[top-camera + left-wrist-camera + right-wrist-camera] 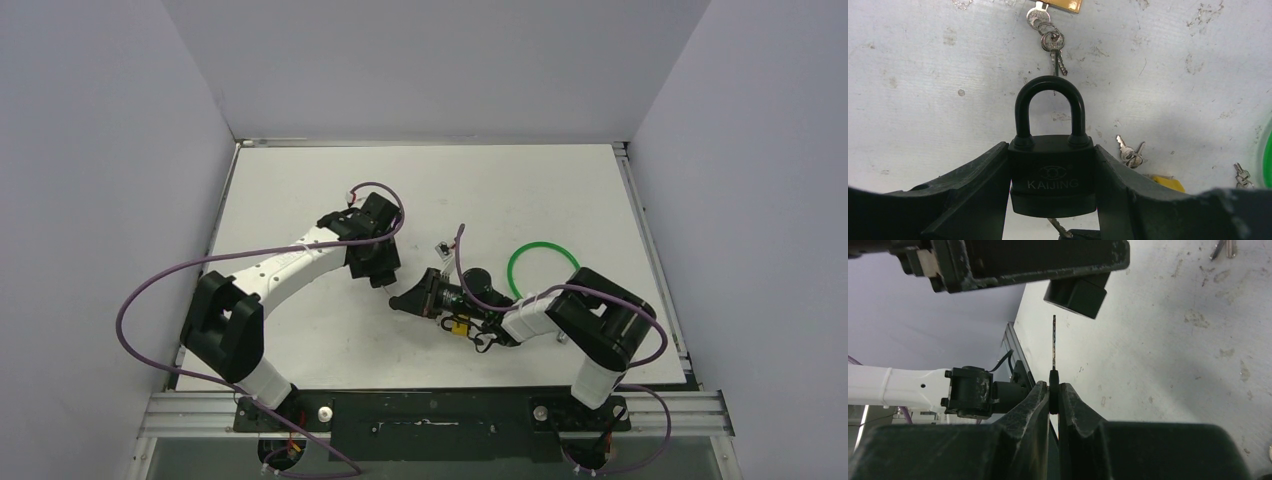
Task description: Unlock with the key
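Observation:
A black padlock [1053, 175] marked KAIJING is clamped by its sides between the fingers of my left gripper [1050, 150], with the shackle closed and pointing away from the wrist. In the top view my left gripper [383, 280] meets my right gripper [402, 299] at the table's middle. My right gripper [1053, 387] is shut on the black head of a key [1053, 345]. The blade points at the padlock's underside [1077, 295], its tip just short of it. The key's tip [1062, 230] shows below the padlock body.
A brass padlock [1068, 5] with a key bunch [1052, 42] lies beyond the shackle. Loose keys [1130, 154] and a yellow padlock [1163, 182] lie to the right, with more keys [1242, 175] further right. A green ring [543, 270] lies right of centre.

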Robot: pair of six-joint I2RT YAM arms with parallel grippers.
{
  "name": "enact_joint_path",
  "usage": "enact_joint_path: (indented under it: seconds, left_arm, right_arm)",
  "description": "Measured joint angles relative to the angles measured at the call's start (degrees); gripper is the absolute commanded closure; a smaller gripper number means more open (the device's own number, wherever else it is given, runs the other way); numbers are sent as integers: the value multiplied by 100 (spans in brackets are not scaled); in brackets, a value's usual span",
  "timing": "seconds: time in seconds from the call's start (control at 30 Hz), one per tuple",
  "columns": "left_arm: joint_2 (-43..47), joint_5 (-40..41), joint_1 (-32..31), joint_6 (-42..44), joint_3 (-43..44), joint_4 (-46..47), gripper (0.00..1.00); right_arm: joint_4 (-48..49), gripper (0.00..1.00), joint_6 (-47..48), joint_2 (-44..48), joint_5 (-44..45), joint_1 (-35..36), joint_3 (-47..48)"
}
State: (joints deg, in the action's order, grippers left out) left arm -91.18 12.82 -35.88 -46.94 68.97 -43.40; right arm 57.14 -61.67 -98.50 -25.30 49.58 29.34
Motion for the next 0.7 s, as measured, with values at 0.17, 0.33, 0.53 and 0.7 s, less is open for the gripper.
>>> enact_joint_path:
  seconds: [0.17, 0.33, 0.53, 0.7]
  left_arm:
    - [13, -17, 0, -46, -22, 0, 94]
    - [22, -28, 0, -52, -22, 2, 94]
    - [22, -26, 7, -70, -22, 37, 94]
    - [24, -28, 7, -85, -22, 39, 94]
  right_arm:
    - [109, 100, -111, -74, 2, -7, 118]
    - [164, 100, -254, -120, 2, -63, 120]
    - [221, 100, -352, -170, 55, -118, 61]
    - [243, 100, -363, -168, 105, -122, -57]
